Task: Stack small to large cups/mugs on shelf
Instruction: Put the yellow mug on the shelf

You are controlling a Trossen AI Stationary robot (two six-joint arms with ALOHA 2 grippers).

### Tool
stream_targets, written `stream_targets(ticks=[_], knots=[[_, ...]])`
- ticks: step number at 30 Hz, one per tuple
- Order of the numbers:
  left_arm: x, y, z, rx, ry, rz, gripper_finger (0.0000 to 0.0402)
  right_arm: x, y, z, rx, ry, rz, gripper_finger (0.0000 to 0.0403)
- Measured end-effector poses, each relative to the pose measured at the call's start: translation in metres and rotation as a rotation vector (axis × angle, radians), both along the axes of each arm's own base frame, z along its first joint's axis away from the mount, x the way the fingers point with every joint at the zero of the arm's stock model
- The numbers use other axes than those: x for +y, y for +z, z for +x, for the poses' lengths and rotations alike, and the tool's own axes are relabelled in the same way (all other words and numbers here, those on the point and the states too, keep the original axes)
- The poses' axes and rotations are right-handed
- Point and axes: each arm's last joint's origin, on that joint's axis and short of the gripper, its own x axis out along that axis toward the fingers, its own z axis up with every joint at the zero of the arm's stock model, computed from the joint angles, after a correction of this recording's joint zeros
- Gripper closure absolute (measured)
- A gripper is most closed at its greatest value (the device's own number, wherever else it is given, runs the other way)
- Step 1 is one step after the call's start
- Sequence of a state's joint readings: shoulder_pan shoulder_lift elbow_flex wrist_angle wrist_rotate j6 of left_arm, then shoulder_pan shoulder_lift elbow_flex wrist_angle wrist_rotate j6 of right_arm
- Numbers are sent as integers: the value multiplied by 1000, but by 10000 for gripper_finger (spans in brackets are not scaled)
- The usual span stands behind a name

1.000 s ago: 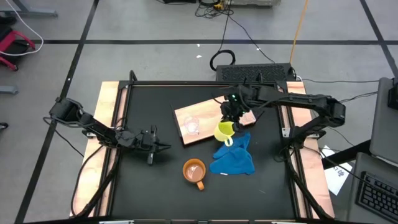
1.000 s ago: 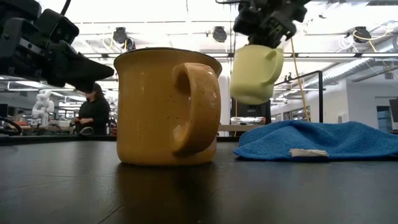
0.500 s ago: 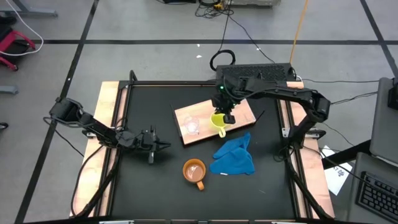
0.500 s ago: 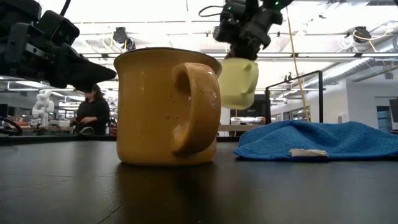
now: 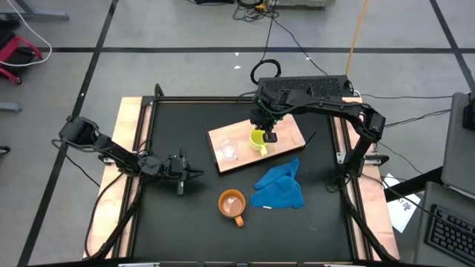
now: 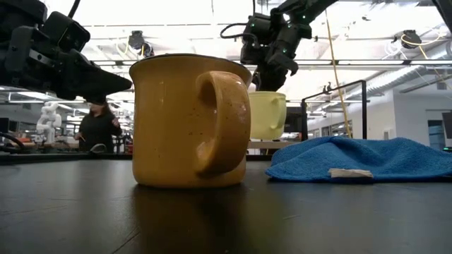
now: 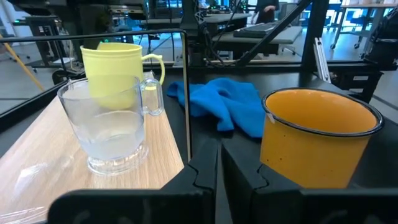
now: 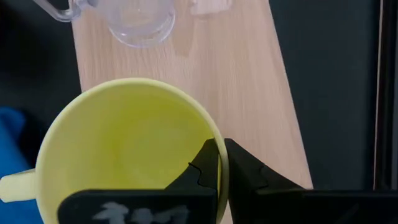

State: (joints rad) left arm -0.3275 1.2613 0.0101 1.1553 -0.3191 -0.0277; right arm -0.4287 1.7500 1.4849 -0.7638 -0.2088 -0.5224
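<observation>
I've got the right gripper point(image 8: 214, 163) clamped on the rim of the yellow mug point(image 5: 259, 140), over the board point(image 5: 286, 130) beside the glass point(image 5: 228, 150); my left gripper point(image 5: 194, 175) waits low at the table's left, fingers together on nothing. The right wrist view looks straight down into the yellow mug and shows it empty, and the left wrist view shows the glass partly full of clear liquid. From above, something pale sits in the orange mug point(image 5: 231, 204) next to the blue cloth point(image 5: 278, 185), which the low view hides behind the mug's wall.
</observation>
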Motion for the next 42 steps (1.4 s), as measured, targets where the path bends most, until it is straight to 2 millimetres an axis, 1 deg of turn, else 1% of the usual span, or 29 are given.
stream_targets(ticks=[5, 10, 16, 18, 20, 34, 42], knots=[[0, 0, 0, 0, -3, 16, 376, -1, 1, -1, -23, 17, 44, 403], [0, 0, 0, 0, -4, 15, 376, 1, -1, -2, 2, 34, 51, 403], [0, 0, 0, 0, -4, 16, 376, 2, 0, -1, -14, 37, 52, 403], [0, 0, 0, 0, -5, 19, 376, 2, 0, 0, -34, 43, 88, 403], [0, 0, 0, 0, -5, 18, 376, 4, -2, 3, -49, 61, 114, 403], [0, -1, 0, 13, -6, 23, 376, 7, -19, 15, -28, 70, 131, 403], [0, -2, 0, 25, -8, 26, 376, 9, -19, 17, -28, 70, 127, 403]])
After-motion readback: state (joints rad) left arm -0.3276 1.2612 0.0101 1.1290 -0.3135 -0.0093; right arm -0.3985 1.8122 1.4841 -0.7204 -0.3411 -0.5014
